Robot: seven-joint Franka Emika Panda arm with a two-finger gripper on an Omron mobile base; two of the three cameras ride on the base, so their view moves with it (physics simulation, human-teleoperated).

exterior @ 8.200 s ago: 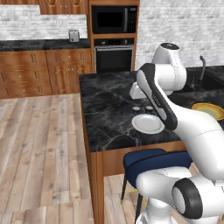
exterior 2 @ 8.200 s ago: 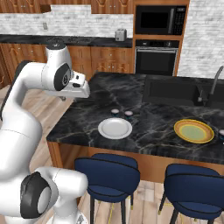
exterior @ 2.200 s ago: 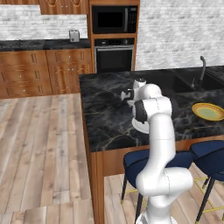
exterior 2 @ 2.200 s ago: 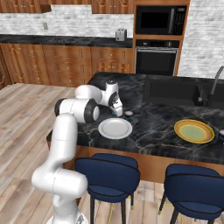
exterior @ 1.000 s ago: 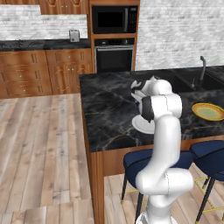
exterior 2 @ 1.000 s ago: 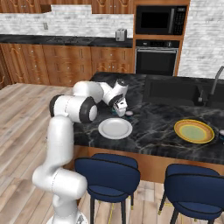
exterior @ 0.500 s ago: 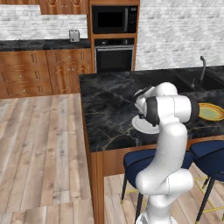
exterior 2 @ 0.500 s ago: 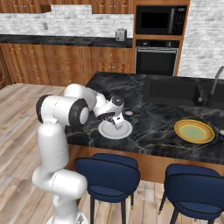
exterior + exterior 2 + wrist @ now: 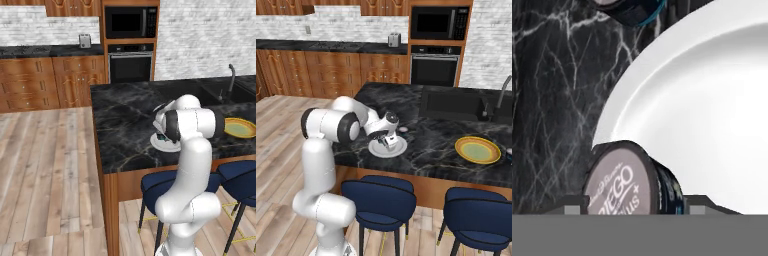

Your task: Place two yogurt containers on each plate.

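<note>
My gripper (image 9: 637, 207) hangs low over the back-left rim of the white plate (image 9: 712, 115), shut on a yogurt container (image 9: 619, 182), a round cup with a pinkish-grey printed lid. Another yogurt container (image 9: 629, 10) stands on the black counter just beyond the plate. From the right base view the gripper (image 9: 390, 141) is over the white plate (image 9: 398, 150), with the loose yogurt container (image 9: 403, 130) behind it. The yellow plate (image 9: 478, 150) lies bare to the right. In the left base view my forearm hides much of the white plate (image 9: 159, 145); the yellow plate (image 9: 240, 128) shows past it.
The plates lie on a black marble island (image 9: 436, 135) with a sink (image 9: 453, 104) and a faucet (image 9: 501, 95) at its back right. Two blue stools (image 9: 381, 197) stand along the island's front edge. Wooden cabinets and an oven line the far wall.
The gripper has come from the counter behind the white plate toward the island's front and down over the plate, carrying the yogurt container.
</note>
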